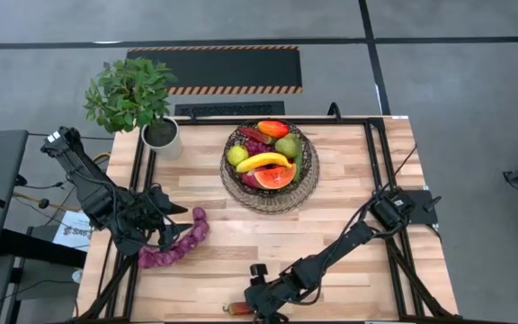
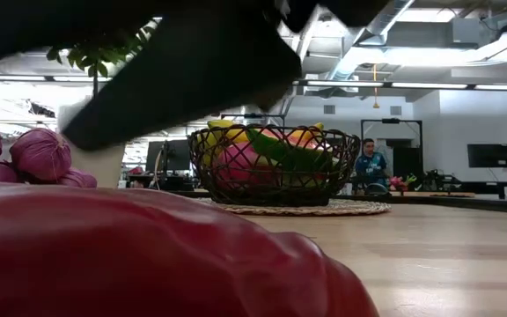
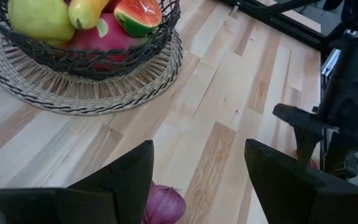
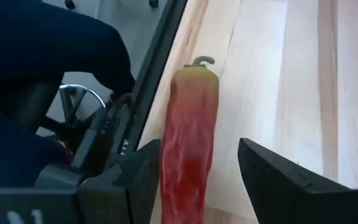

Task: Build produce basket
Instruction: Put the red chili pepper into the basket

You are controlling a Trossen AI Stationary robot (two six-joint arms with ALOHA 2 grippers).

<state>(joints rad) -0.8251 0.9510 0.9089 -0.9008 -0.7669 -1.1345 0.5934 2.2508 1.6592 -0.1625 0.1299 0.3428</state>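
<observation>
Red and long, the pepper [image 4: 188,146] lies on the table's near edge between the right gripper [image 4: 197,180]'s apart fingers (pointing slantwise down), far from the basket [image 1: 270,184].

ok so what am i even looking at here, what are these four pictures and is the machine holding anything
It is a two-armed robot at a wooden table, filmed from above, from table height, and from each wrist. A wire basket on a woven mat already holds toy fruit. A string of purple onions lies by the left pincer, whose fingers stand apart with one onion showing between them. The right pincer straddles a red pepper at the near edge. Whether either really grips, I cannot tell. A potted plant stands in a corner.
</observation>
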